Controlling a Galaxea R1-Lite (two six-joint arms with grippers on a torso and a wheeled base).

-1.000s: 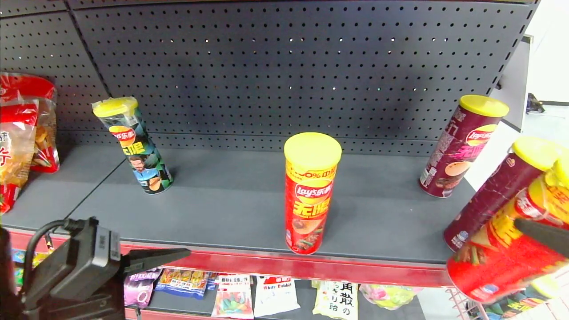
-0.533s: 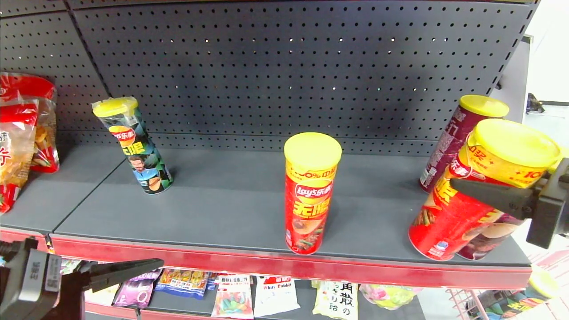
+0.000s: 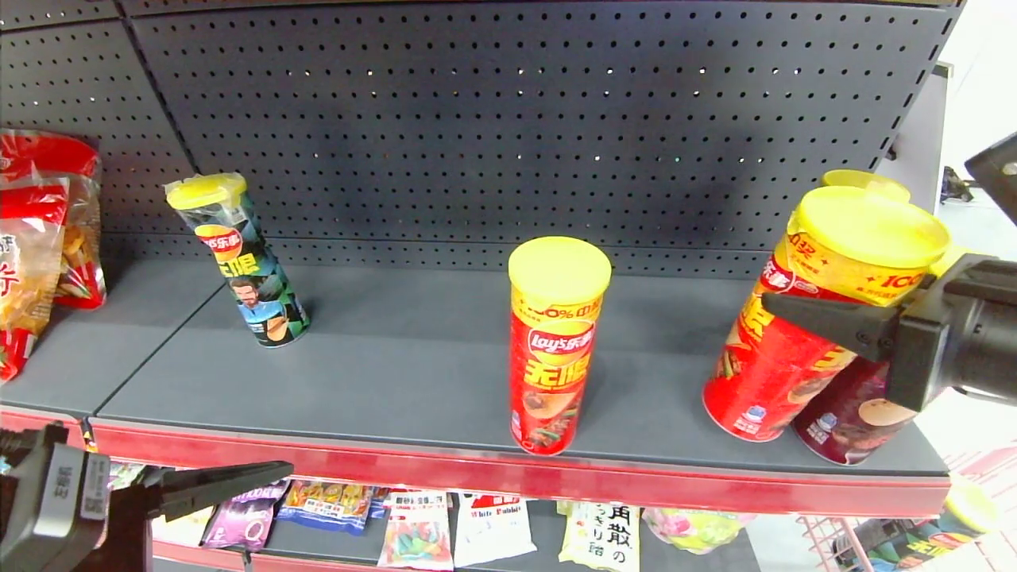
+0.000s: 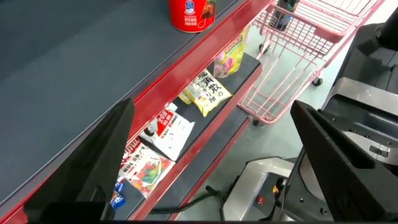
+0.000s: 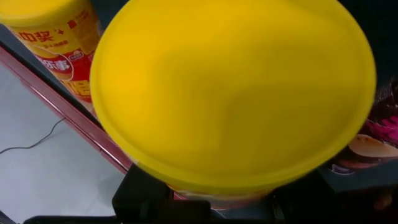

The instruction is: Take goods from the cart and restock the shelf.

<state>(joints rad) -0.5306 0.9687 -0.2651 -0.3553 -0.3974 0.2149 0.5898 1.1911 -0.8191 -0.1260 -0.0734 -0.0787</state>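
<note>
My right gripper (image 3: 822, 298) is shut on a red chip can (image 3: 775, 357) with a yellow lid (image 5: 230, 93). The can is tilted over the right end of the grey shelf (image 3: 413, 373), its base close to the surface; I cannot tell if it touches. Just behind it stand two maroon cans (image 3: 850, 413), one nearer the pegboard with its lid (image 3: 870, 179) peeking out. Another red can (image 3: 556, 349) stands at the shelf's front middle, and a green can (image 3: 246, 266) at the left. My left gripper (image 4: 211, 168) is open and empty, low in front of the shelf's red edge (image 3: 477, 473).
Red snack bags (image 3: 40, 230) fill the shelf's far left. Snack packets (image 3: 493, 528) lie on the lower shelf. The pink wire cart (image 4: 298, 56) stands at the right with a green can (image 3: 914, 544) in it. Bare shelf lies between the cans.
The right gripper has lifted the red can from beside the cart and carried it left over the shelf's right end. The left arm shifted slightly left, then stayed still.
</note>
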